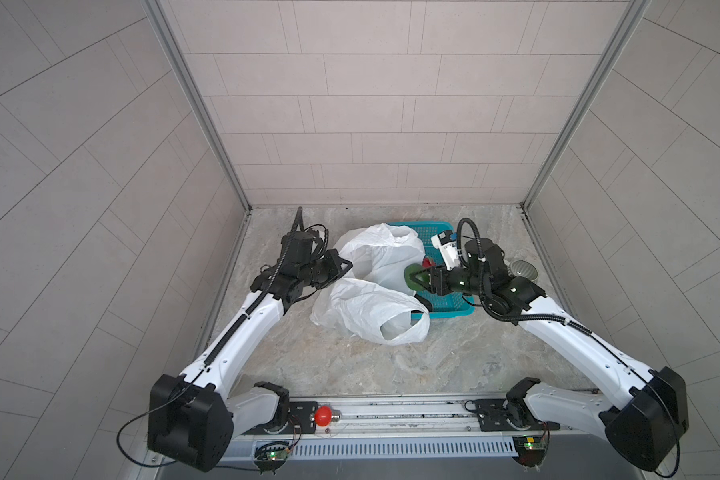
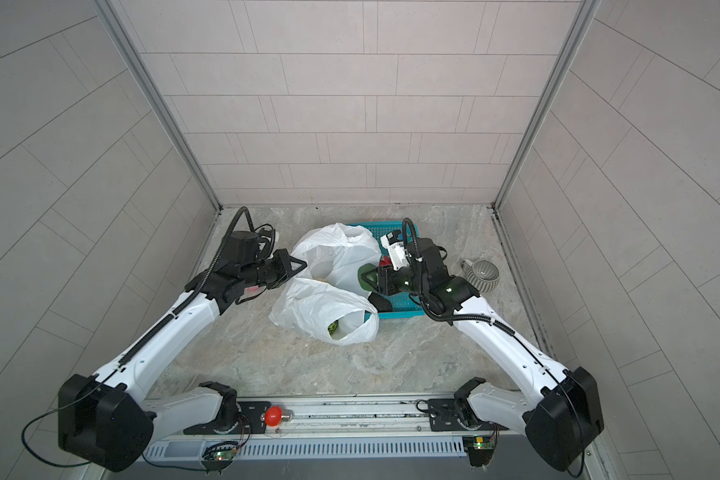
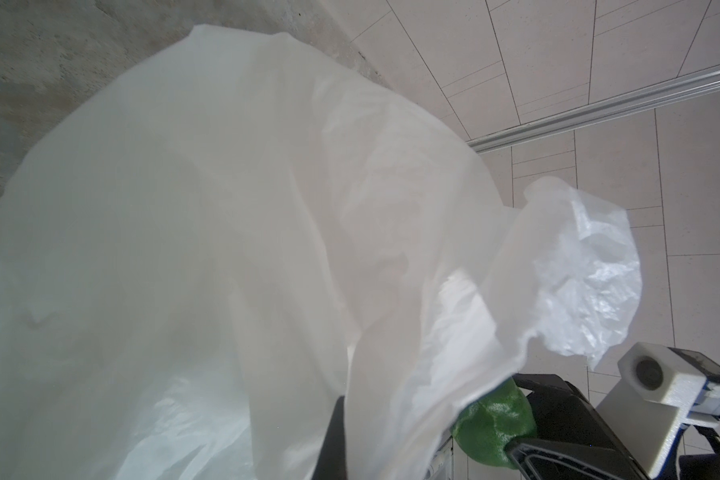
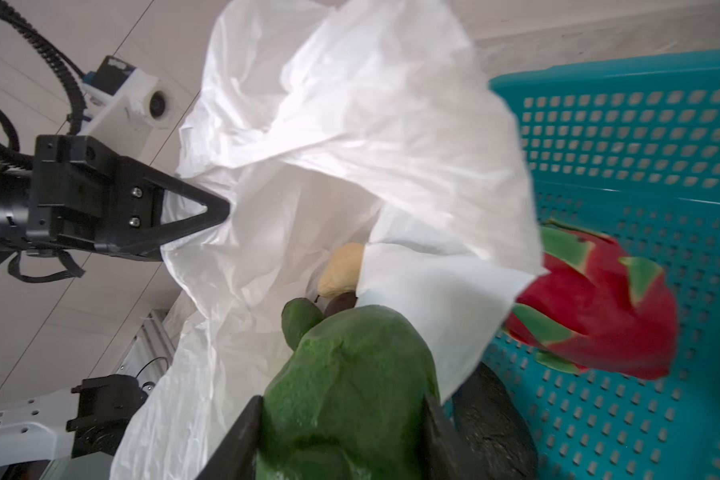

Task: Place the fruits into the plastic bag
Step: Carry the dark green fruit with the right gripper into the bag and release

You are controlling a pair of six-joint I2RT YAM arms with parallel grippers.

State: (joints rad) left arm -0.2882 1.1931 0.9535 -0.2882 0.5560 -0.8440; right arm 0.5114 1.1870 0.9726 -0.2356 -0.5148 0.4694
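Holding green fruit [image 4: 350, 365] in right gripper [image 4: 344, 399], lower centre; pinching plastic bag [image 4: 350, 124] rim with left gripper [image 4: 221, 208], left. Red dragon fruit [image 4: 599, 316] in basket [image 4: 641, 124], right. Risk: snagging drooping flap, dropping outside mouth.

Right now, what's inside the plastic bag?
Through the plastic bag's mouth, the right wrist view shows a pale yellow fruit and a small green fruit. White folds cover the rest of the inside, so anything deeper cannot be seen.
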